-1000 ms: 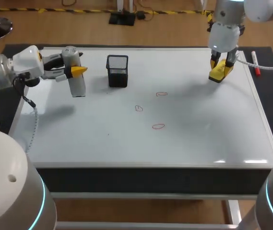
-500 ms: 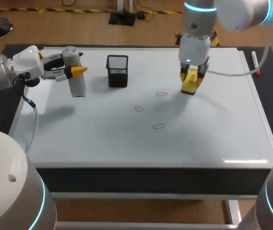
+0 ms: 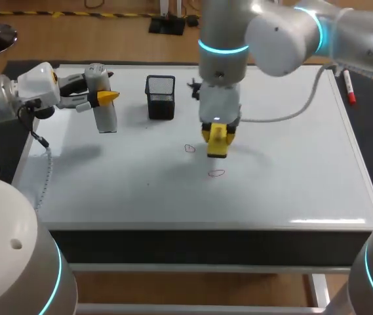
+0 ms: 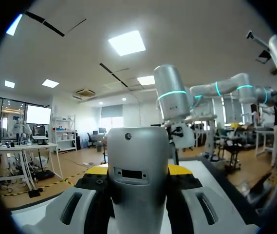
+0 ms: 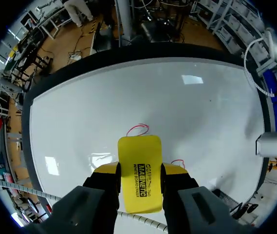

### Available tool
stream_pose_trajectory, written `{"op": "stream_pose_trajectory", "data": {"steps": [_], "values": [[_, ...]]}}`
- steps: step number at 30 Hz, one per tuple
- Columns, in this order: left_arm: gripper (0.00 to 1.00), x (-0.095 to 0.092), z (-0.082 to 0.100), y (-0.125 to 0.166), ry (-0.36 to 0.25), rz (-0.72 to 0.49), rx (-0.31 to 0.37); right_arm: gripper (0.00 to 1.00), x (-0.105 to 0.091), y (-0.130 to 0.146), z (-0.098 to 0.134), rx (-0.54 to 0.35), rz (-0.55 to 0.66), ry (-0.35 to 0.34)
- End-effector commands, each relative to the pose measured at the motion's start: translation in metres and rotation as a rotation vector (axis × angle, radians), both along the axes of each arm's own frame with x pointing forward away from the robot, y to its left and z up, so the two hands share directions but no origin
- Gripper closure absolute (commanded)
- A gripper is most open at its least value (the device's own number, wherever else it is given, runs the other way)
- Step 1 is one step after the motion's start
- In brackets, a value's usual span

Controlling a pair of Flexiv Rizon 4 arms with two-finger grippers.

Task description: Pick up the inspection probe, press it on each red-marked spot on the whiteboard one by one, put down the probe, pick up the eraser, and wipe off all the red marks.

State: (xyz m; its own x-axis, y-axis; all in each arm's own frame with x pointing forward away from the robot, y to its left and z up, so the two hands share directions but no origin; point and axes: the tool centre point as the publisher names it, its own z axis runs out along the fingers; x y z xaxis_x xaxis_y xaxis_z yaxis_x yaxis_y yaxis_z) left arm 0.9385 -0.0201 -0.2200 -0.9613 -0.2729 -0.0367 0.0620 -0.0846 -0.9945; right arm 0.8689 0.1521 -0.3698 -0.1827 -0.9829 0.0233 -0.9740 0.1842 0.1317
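Your right gripper (image 3: 217, 136) pinches eraser (image 5: 139, 168) front-right of mesh cup (image 3: 160, 97); your left gripper (image 3: 101, 97) pinches probe (image 3: 107, 115) left of it.

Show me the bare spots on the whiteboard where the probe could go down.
Bare: the wide right stretch between the eraser and the red marker; the front-left corner of the whiteboard, in front of the probe. Crowded: the middle, with the right tool, two red marks and the mesh holder.

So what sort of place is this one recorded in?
Likely a robotics lab bench: a whiteboard laid flat as the tabletop with red marks, the left arm holding an inspection probe, the right arm holding a yellow eraser.
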Motion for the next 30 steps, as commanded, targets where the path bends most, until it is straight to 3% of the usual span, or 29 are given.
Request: {"op": "stream_pose_trajectory", "data": {"steps": [1, 14, 30], "values": [[1.0, 0.0, 0.0, 0.0, -0.001, -0.002, -0.001, 1.0, -0.003, 0.027, -0.007, -0.022, 0.055, 0.003], [1.0, 0.0, 0.0, 0.0, -0.001, -0.002, -0.001, 1.0, 0.002, 0.083, -0.029, -0.02, 0.191, 0.035], [1.0, 0.0, 0.0, 0.0, -0.001, -0.002, -0.001, 1.0, 0.021, 0.084, -0.059, -0.031, 0.176, 0.062]]}}
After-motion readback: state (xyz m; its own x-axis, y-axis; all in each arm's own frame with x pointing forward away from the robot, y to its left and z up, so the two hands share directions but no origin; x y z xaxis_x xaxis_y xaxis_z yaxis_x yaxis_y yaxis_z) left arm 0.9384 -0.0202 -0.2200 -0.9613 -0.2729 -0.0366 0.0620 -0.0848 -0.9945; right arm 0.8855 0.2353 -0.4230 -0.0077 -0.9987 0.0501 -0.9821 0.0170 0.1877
